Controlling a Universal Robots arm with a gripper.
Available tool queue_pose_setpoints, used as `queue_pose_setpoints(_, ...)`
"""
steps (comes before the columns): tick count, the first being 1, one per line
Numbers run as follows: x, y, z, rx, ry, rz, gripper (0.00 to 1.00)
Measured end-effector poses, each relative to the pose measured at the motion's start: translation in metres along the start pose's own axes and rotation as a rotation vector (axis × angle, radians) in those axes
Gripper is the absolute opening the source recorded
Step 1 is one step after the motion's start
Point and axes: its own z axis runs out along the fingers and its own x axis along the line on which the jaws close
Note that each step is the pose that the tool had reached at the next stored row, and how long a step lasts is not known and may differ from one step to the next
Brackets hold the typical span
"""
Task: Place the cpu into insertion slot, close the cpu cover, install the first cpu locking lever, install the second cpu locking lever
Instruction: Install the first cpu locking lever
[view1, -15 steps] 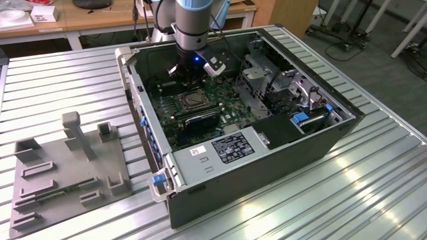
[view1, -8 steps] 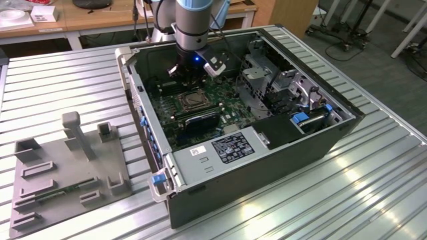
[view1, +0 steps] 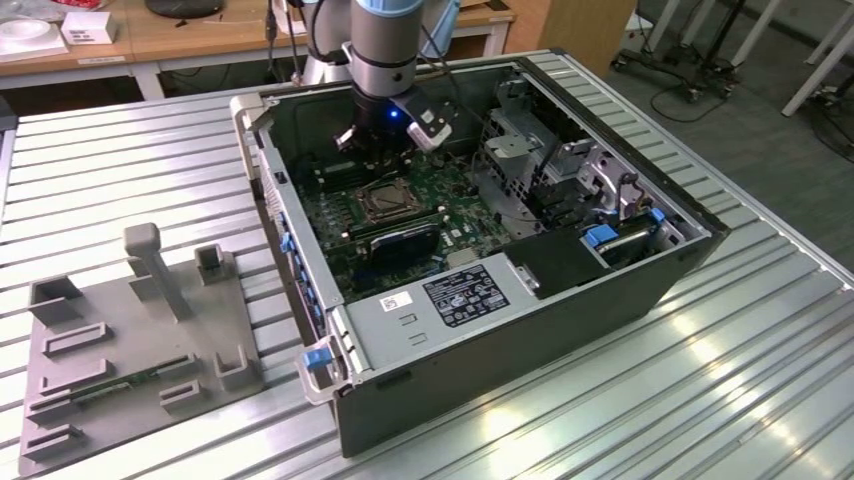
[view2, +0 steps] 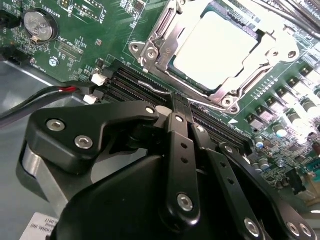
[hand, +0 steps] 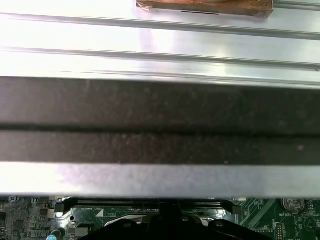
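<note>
The cpu lies flat in the insertion slot, its pale silver top showing through the window of the cpu cover, which lies down over it. A thin metal lever rod runs along the socket's side by the memory slots; I cannot tell if it is latched. My gripper hovers just above the black memory slots beside the socket, fingers together and holding nothing. In the exterior view the gripper hangs inside the open case, just behind the socket.
The open computer case lies on a slatted metal table. Its dark side wall stands close to the gripper. A drive cage is on the exterior view's right. A grey fixture plate sits on the left. A red-black cable and coin battery are nearby.
</note>
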Motion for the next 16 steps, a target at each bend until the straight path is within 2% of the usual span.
queue_pose_setpoints(7, -0.0003, 0.0022, -0.0051, 0.0021, 0.0, 0.0, 0.11)
queue_pose_setpoints(16, -0.0004, 0.0045, -0.0065, 0.0025, 0.0, 0.0, 0.11)
